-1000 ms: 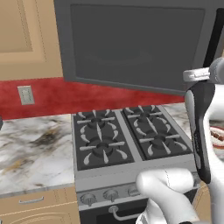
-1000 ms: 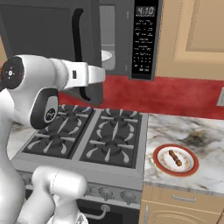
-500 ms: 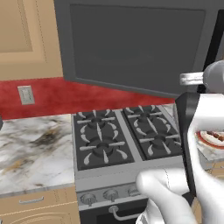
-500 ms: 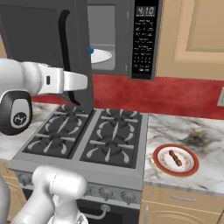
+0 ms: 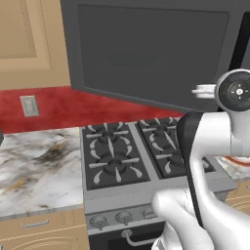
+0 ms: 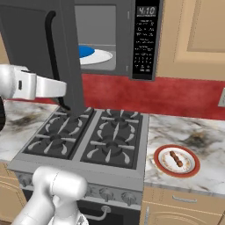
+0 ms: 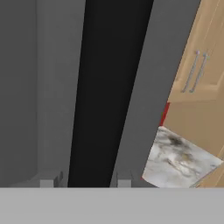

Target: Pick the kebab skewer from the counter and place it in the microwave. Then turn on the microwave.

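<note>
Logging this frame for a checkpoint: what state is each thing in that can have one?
microwave: door swung wide open, clock display lit.
kebab skewer: lying on the red-rimmed plate on the counter, not yet picked.
end effector: at the lower edge of the open door, holding nothing visible.
stove: no flame visible.

The microwave (image 6: 110,39) door (image 6: 41,52) has swung wider over the past second. In the right base view its edge, with the curved black handle (image 6: 52,57), has moved from near the keypad panel (image 6: 144,41) toward nine o'clock. That has uncovered the cavity and the white turntable plate (image 6: 94,56) with its blue centre. The white arm (image 6: 30,85) has travelled with the door toward nine o'clock, its forearm now level, the gripper (image 7: 83,181) at the door's lower edge. In the left base view the door's inner face (image 5: 151,53) has turned broader, and the arm's upper joint (image 5: 237,93) has shifted toward seven o'clock.
</note>
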You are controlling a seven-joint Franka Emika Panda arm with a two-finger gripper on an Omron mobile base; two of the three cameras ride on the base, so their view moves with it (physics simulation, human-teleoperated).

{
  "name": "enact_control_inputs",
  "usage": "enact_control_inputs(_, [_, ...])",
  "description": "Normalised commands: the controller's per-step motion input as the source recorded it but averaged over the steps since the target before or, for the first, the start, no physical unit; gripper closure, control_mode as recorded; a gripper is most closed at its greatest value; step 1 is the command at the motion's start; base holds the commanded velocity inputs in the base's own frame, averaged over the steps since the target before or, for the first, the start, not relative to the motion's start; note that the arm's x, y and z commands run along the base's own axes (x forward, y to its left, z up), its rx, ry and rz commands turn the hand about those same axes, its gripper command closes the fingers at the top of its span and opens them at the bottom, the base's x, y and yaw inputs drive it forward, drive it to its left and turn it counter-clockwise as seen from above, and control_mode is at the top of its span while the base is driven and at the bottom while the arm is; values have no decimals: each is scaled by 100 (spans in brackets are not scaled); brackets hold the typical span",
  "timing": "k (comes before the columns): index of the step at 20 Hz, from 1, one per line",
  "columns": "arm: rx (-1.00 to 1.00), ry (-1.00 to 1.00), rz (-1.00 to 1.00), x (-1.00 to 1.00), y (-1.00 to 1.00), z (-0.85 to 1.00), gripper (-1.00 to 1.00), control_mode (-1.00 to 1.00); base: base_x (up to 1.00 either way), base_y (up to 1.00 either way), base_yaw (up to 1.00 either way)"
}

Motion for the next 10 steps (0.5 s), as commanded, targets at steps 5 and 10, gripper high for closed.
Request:
enact_control_inputs(5, [0, 0, -13, -46, 16, 23, 100, -100, 0, 0, 0])
enact_control_inputs(10, [0, 0, -10, -45, 17, 22, 100, -100, 0, 0, 0])
